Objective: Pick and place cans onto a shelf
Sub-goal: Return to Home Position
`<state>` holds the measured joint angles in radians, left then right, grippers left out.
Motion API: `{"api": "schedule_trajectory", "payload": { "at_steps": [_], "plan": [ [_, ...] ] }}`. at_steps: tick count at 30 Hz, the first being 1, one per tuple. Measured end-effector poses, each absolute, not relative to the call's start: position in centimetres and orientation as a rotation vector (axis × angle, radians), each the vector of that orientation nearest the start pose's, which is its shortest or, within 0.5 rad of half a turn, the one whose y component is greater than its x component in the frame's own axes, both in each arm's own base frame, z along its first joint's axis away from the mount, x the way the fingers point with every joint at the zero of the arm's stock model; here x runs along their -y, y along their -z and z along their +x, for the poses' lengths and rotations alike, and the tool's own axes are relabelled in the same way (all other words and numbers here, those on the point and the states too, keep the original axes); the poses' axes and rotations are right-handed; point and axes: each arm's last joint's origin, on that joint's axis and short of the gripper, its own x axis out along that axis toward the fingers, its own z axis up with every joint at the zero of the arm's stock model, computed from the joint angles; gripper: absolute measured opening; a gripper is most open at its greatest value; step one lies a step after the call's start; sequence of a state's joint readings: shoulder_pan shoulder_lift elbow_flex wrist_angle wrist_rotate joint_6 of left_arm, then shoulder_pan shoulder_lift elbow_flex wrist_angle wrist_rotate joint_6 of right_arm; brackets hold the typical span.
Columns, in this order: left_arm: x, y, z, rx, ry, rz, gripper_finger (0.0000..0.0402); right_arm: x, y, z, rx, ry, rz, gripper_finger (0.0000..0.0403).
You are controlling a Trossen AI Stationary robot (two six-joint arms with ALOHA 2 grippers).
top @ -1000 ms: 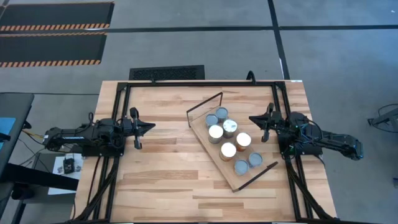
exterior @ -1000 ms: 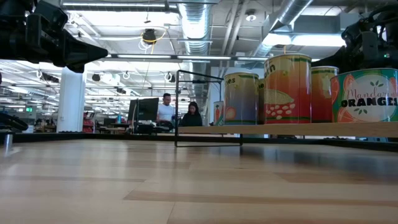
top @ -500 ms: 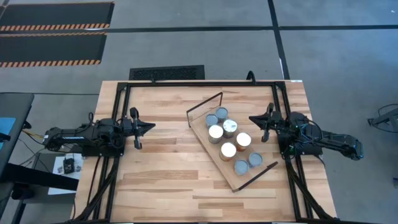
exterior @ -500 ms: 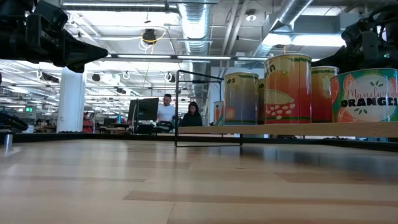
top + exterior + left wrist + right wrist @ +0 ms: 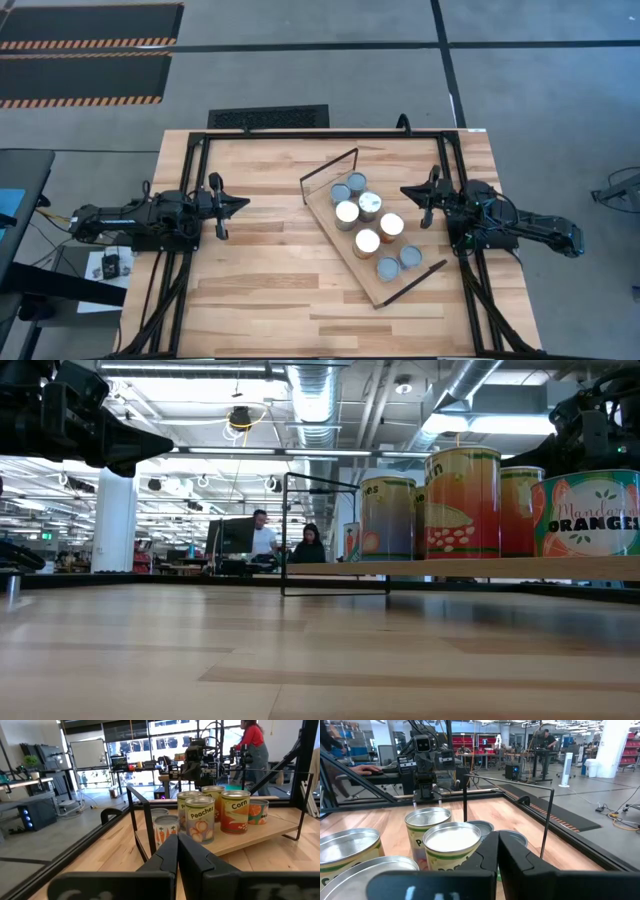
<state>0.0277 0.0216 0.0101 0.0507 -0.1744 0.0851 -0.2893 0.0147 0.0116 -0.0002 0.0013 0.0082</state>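
All cans (image 5: 367, 240) shelved, arms parked.
The left tool (image 5: 243, 203) and right tool (image 5: 404, 189) are pinched together, empty; the right, near the shelf (image 5: 388, 290), could topple cans if swung carelessly.

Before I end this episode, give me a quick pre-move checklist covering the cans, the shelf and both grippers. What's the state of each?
1. All cans on the shelf: ok, eight tops counted, none on the tabletop.
2. Cans upright: ok.
3. Left gripper shut and empty: ok.
4. Right gripper shut, empty and apart from the cans: ok.
5. Exact home pose reached: cannot tell.
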Motion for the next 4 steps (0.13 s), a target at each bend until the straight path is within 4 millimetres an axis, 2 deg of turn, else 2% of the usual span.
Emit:
{"api": "schedule_trajectory", "payload": {
  "at_steps": [4],
  "plan": [
    [-0.78,-17.01,9.77,0.03,-0.204,0.085,0.0,2.8,-16.63,9.38,-0.002,0.291,0.009,0.0031]
  ]
}}
